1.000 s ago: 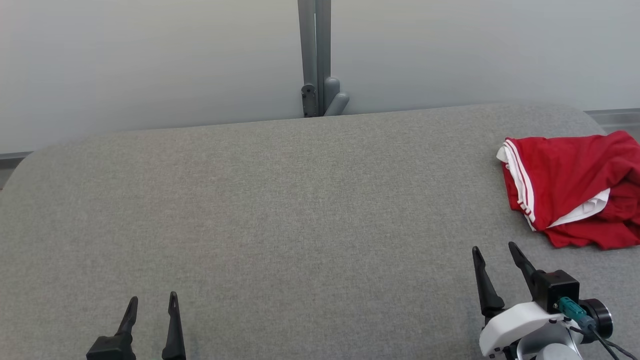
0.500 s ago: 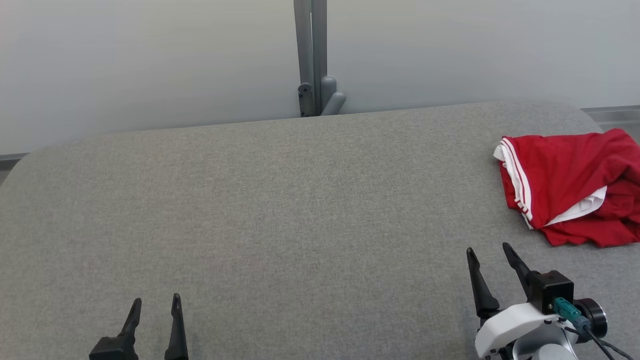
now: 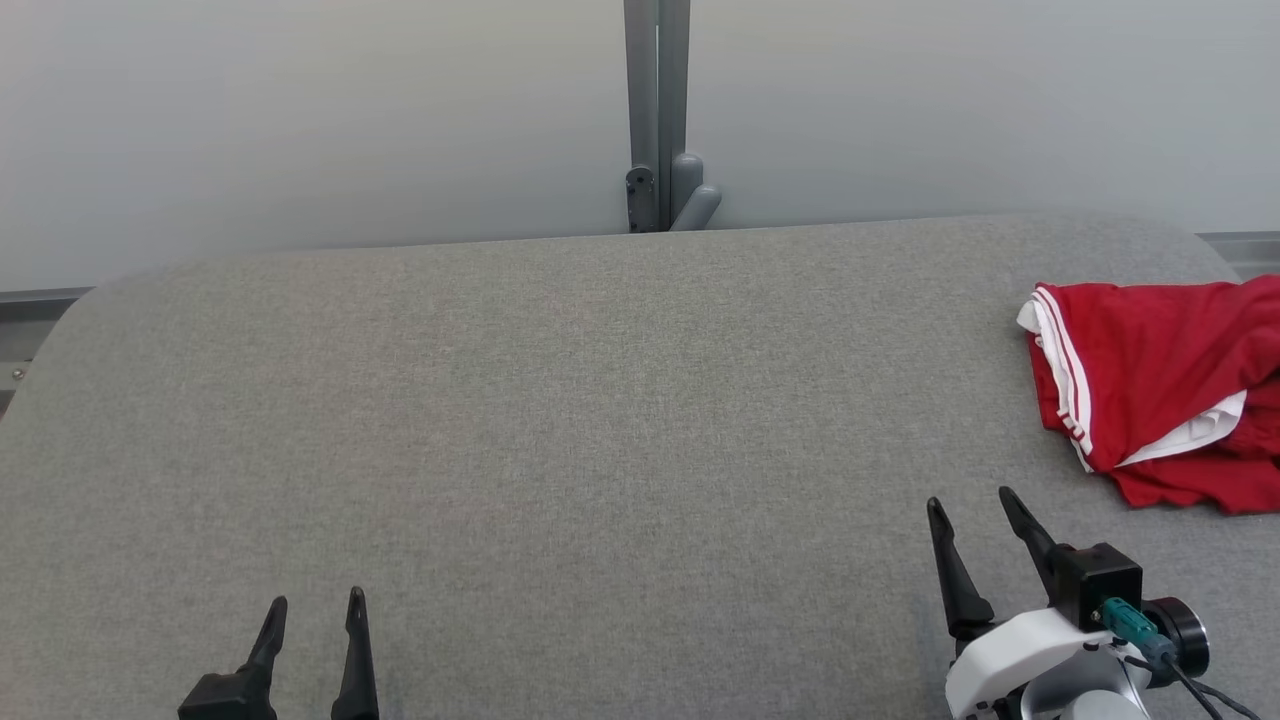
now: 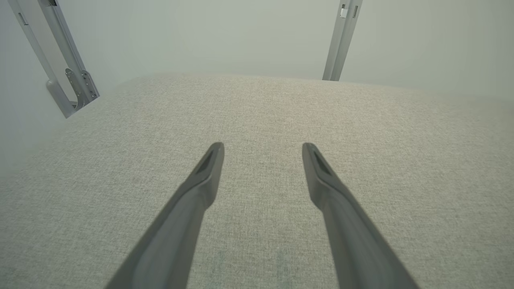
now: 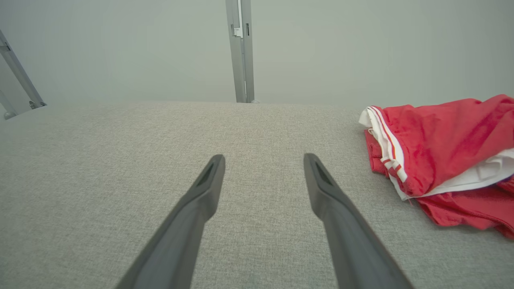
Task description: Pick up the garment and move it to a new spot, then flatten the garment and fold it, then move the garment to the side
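A crumpled red garment (image 3: 1150, 370) with white trim lies at the right edge of the grey table (image 3: 560, 400) — the right gripper (image 3: 969, 498) is near it but apart, fingers spread and empty, the left gripper (image 3: 318, 597) likewise at lower left.

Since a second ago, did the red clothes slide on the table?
No. The red clothes keep the same gap to the grey post behind the table; both slid right together in the head view, so the camera turned, not the clothes.
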